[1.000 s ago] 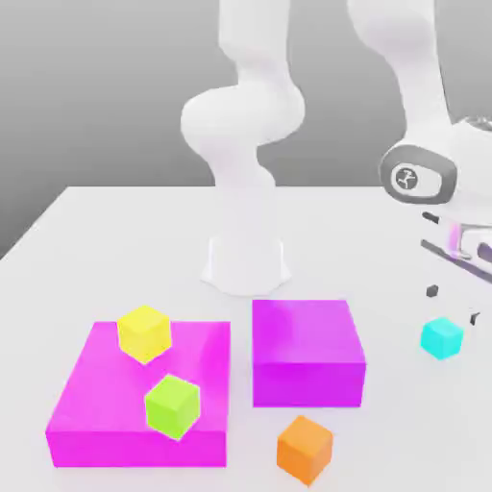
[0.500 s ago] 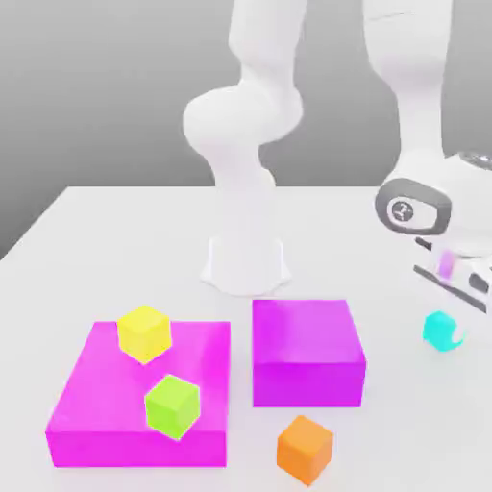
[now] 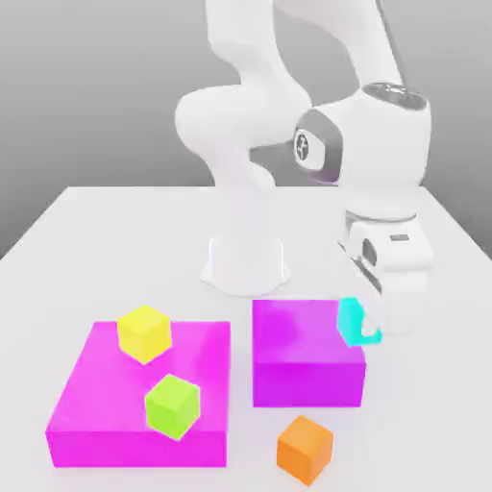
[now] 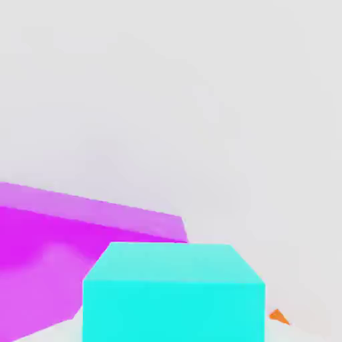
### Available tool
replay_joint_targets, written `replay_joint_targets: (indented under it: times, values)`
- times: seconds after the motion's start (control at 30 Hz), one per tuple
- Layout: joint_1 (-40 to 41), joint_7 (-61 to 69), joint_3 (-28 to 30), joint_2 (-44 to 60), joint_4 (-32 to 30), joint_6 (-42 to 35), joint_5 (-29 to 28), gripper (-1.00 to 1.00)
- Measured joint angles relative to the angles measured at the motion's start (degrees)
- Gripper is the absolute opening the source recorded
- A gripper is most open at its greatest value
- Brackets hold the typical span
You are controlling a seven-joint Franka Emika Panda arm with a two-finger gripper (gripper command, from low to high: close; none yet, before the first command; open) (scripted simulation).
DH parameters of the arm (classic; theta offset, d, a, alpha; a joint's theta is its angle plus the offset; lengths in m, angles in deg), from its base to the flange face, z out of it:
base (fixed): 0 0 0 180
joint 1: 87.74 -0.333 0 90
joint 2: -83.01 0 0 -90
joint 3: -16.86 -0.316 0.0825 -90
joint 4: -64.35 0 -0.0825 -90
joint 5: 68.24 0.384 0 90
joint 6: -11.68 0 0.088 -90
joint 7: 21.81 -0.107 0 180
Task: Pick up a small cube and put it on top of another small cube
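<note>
Exterior view: the claw (image 3: 370, 325) grips the cyan cube (image 3: 354, 323); the orange cube (image 3: 305, 449) sits lower than the claw.

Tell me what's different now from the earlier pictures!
The gripper took hold of the cyan cube and carried it up and toward the exterior view's left, near the smaller magenta block. The yellow cube, green cube, orange cube and both magenta blocks stayed where they were.
</note>
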Motion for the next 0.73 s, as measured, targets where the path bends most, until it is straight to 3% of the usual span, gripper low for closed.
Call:
replay_joint_targets:
  times: [0.4,0.6,0.63,0.73]
  values:
    - [22.9,9.9,16.3,-14.8,-3.5,-11.0,-10.0,-1.00]
    - [22.7,11.9,20.2,-6.0,-5.7,-0.3,-9.5,-1.00]
    - [22.4,12.2,20.6,-4.1,-6.0,2.0,-9.2,1.00]
    - [22.4,12.2,20.6,-4.1,-6.0,2.0,-9.2,1.00]
